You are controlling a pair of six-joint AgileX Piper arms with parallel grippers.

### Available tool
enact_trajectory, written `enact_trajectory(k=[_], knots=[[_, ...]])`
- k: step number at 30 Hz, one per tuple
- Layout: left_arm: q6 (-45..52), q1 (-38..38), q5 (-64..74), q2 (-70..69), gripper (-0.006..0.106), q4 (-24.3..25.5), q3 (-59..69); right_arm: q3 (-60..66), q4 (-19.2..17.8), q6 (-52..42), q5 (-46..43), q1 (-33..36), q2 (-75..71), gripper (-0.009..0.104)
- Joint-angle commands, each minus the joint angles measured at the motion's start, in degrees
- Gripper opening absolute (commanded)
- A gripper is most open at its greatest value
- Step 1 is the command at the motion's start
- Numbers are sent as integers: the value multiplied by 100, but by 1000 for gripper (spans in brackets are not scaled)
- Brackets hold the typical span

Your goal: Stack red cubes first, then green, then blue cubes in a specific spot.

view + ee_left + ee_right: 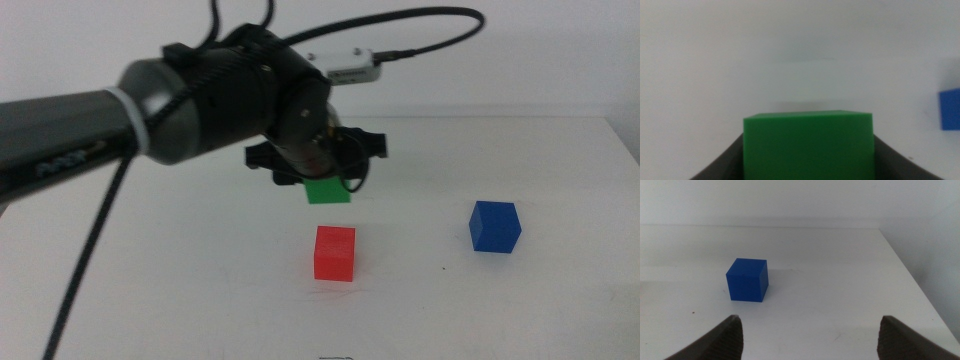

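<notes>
**Middle view: green cube in the air, red base waiting**

Middle view, nearest first: the small matte bright red cube (pixel 334 252) sits alone on the plain white matte tabletop (pixel 200 290), nothing on it, so I judge it already marks the stacking spot and the first step is done. Just above and a little beyond it, the left gripper (pixel 322 182) carries the small matte bright green cube (pixel 328 192), clear of the table and not yet touching the red one. The left wrist view confirms the hold: the green block fills the gap between the two dark jaws, pressed on both sides. Off to the right of those fingers, well apart from the red cube, stands the small matte deep blue cube (pixel 495 226), untouched.

The right gripper (pixel 810 330) waits with its jaws spread wide, the blue cube ahead of them and nearer one jaw.

Left to do, by my reckoning: lower the green onto the red, then fetch the blue and cap the stack.
</notes>
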Motion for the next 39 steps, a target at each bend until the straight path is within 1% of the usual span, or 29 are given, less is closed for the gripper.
enact_trajectory(k=[1, 14, 30, 34, 39], knots=[[-150, -138, -190, -187, 19, 4, -280, -107, -73, -54, -419, -37, -75, 89], [-45, -235, -79, 232, 19, -137, -280, -107, -73, -54, -419, -37, -75, 89], [-58, -323, 146, 335, 19, -57, -240, -107, -73, -54, -419, -37, -75, 89], [-55, -333, 140, 502, 19, -139, -240, -107, -73, -54, -419, -37, -75, 89], [-55, -362, 120, 561, 19, -71, -240, -107, -73, -54, -419, -37, -75, 89]])
